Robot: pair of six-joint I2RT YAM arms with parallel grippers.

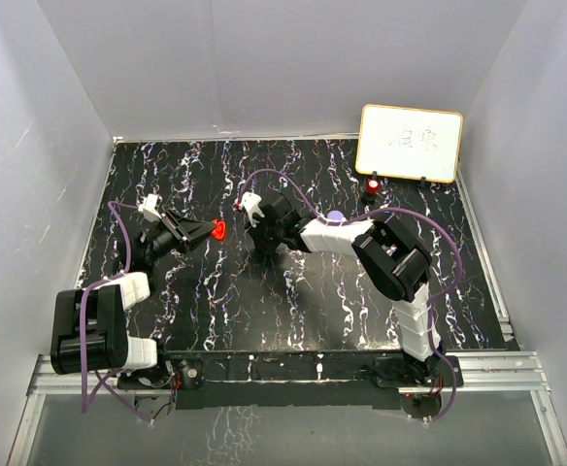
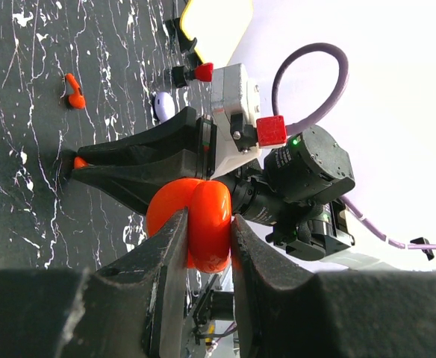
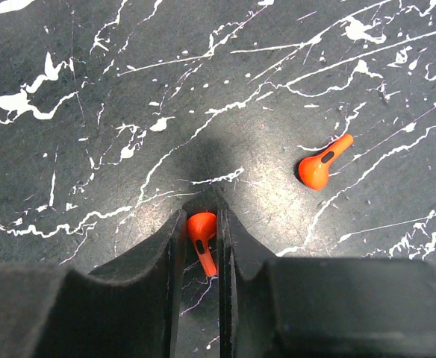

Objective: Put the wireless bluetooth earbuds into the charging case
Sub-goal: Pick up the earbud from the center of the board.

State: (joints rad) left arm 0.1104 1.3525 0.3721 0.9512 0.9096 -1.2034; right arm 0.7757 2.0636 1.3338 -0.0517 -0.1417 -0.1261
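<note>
My left gripper is shut on a round red charging case and holds it above the table at left of centre. My right gripper points down at the table, its fingers closed round a red earbud that lies between the tips. A second red earbud lies loose on the table a short way from it. A pale purple case sits behind the right arm. The purple earbuds are out of view.
A yellow-framed whiteboard stands at the back right, with a small red-capped black piece in front of it. The black marbled table is walled in by pale panels on three sides.
</note>
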